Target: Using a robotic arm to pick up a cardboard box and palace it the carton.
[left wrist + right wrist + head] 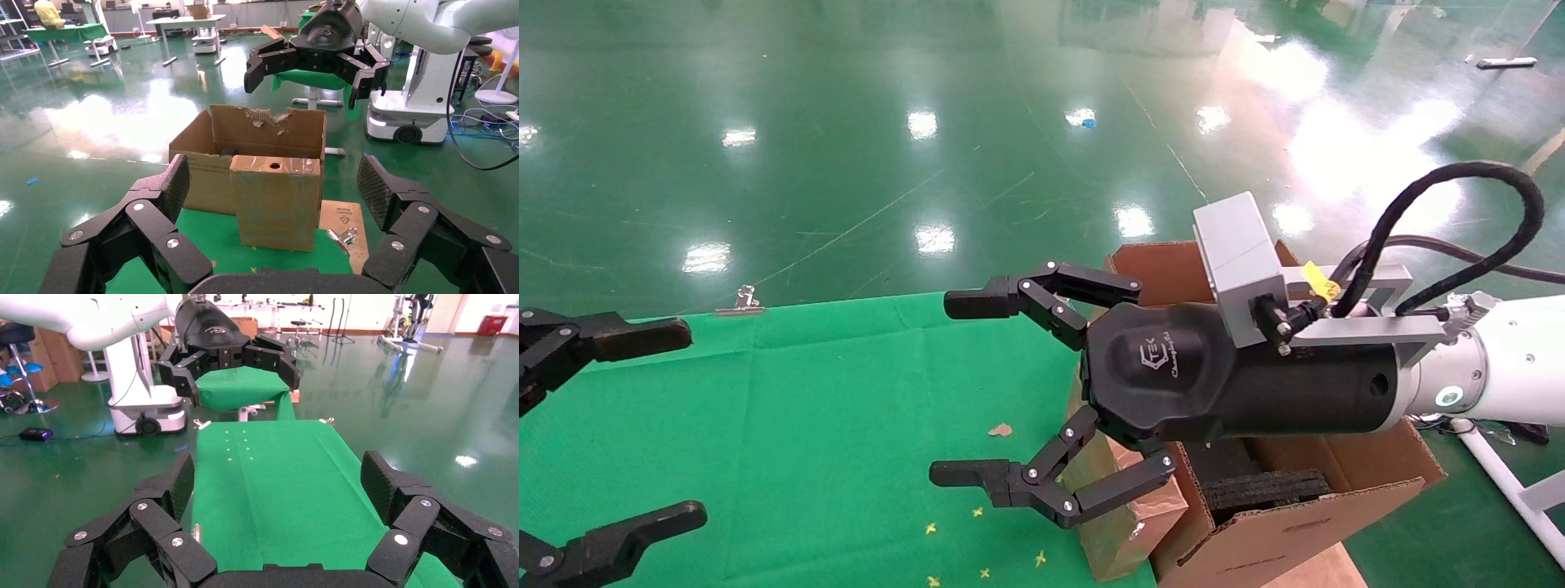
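Right black multi-finger gripper (964, 392) spread wide, empty, above narrow brown cardboard box (276, 202) standing against large torn-flap carton (202, 160); left gripper (641, 429) wide, well apart.

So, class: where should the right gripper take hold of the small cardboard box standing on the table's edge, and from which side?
Grip the cardboard box near its top, across its narrow width, coming from above. It stands upright on the green table beside the carton, so its top is free. The right gripper is open above it; the left gripper waits open at the table's other end.
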{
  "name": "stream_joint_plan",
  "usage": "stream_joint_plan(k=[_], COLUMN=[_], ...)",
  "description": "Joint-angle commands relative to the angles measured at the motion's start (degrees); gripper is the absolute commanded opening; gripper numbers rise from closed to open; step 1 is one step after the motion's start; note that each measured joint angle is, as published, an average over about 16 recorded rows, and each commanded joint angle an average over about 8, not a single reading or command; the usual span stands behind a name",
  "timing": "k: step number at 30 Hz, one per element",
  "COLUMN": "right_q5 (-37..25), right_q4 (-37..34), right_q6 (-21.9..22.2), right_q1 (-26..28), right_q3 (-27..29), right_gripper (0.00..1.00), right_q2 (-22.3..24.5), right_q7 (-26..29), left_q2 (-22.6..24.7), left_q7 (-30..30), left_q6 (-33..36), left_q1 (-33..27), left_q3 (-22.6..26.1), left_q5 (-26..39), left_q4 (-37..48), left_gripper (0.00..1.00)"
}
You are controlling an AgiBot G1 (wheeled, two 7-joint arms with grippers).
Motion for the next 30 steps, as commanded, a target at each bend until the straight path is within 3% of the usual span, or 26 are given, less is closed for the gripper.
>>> stream_joint_plan(k=[1, 17, 23, 30], right_q5=[0.0, -2.3, -11.3, -28.0], right_q4=[0.0, 0.7, 3.0, 4.0], right_q6=[0.0, 0.7, 1.7, -1.9], right_q1=[0.0, 0.7, 5.0, 15.7], right_q3=[0.0, -1.1, -5.7, -14.8], right_gripper=[1.0, 1.0, 1.0, 1.0], right_q2=[0.0, 0.2, -0.4, -4.7], right_q7=[0.0, 1.4, 6.9, 13.9], left_q2=[0.0, 0.0, 0.0, 0.0], left_q7=[0.0, 0.0, 0.0, 0.0], left_q6=[0.0, 0.0, 0.0, 0.0], left_q1=[0.0, 0.0, 0.0, 0.0], left_q3=[0.0, 0.0, 0.0, 0.0], left_q5=[0.0, 0.0, 0.0, 0.0], left_q4=[0.0, 0.0, 0.0, 0.0], left_gripper=[1.0, 1.0, 1.0, 1.0])
